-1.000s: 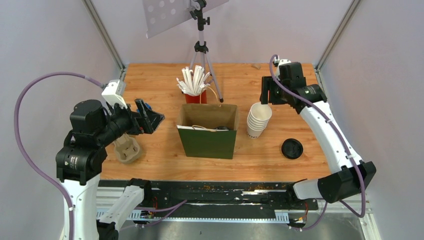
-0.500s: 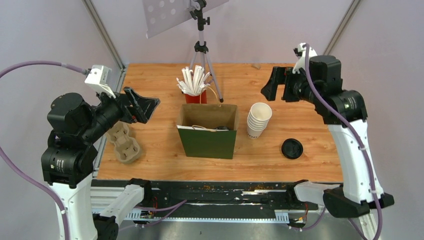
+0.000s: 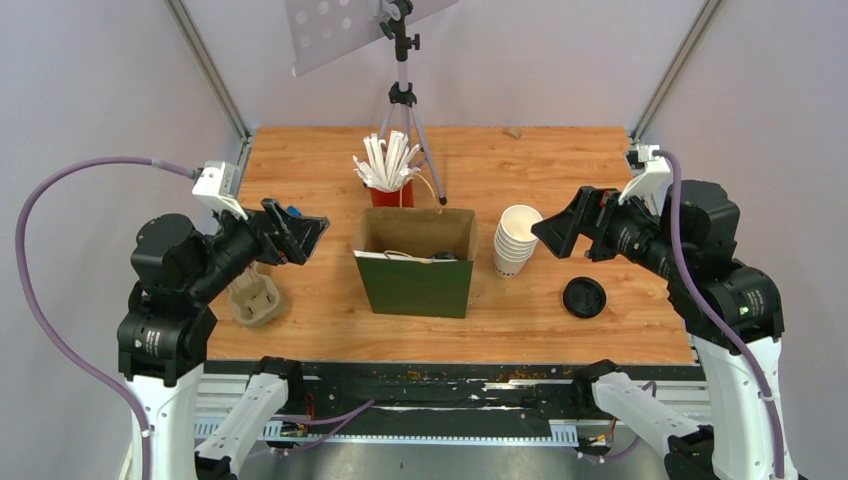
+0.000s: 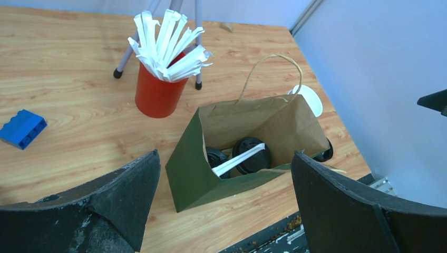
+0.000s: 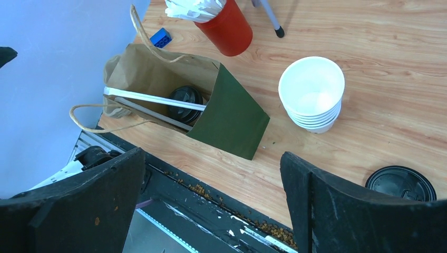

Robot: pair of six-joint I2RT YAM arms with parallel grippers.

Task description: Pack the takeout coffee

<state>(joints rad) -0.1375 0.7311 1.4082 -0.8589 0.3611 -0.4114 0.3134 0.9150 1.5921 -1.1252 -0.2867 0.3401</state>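
The green paper bag (image 3: 415, 262) stands open at the table's middle. In the left wrist view two black lids (image 4: 252, 155) of takeout coffee show inside the bag (image 4: 190, 174), and a wrapped white straw (image 4: 237, 159) lies across them. The cup walls are hidden. The right wrist view shows one black lid (image 5: 184, 100) in the bag. My left gripper (image 3: 300, 232) hovers open left of the bag, holding nothing. To the right of the stacked cups, my right gripper (image 3: 560, 228) hangs open and empty. Both sets of jaws stand wide apart in their wrist views (image 4: 224, 211) (image 5: 211, 205).
A stack of nested white cups (image 3: 517, 238) stands right of the bag, and a loose black lid (image 3: 584, 297) lies nearer the front. Behind the bag are a red cup of straws (image 3: 390, 185) and a tripod (image 3: 402, 100). A cardboard cup carrier (image 3: 255, 298) and a blue brick (image 4: 21, 128) lie at the left.
My right arm has swung from the back of the table, by the cup stack, toward the near right, and its jaws have widened. The left arm rose and settled back.
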